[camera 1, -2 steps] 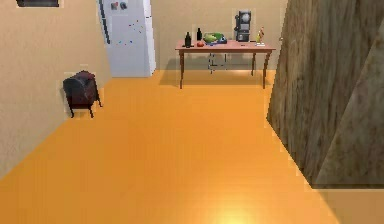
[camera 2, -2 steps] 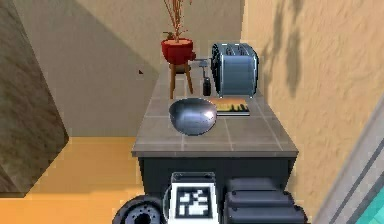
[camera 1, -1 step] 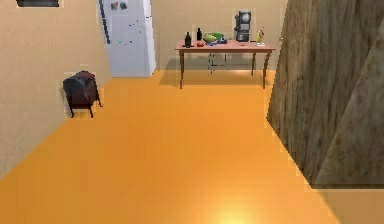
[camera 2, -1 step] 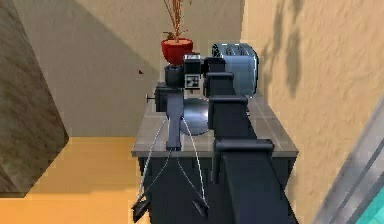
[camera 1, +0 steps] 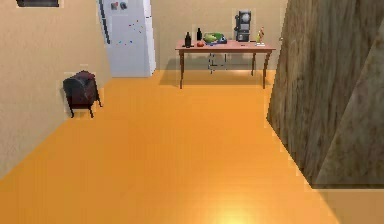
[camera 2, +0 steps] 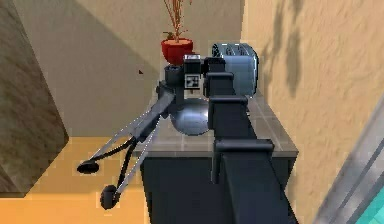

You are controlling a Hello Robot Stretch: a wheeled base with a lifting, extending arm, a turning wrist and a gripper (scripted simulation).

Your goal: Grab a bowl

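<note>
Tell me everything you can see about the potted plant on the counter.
The potted plant has a rounded, glossy red pot that widens toward its rim. Thin reddish-brown stems rise straight up from it and run off the arm side view's top edge. It stands upright at the far end of the grey-topped counter, just left of a silver appliance. Nothing else appears to touch it.

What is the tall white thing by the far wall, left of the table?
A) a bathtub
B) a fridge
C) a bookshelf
B: the fridge is a tall white box with door panels, standing against the far wall to the left of the table in the forward view.
</note>
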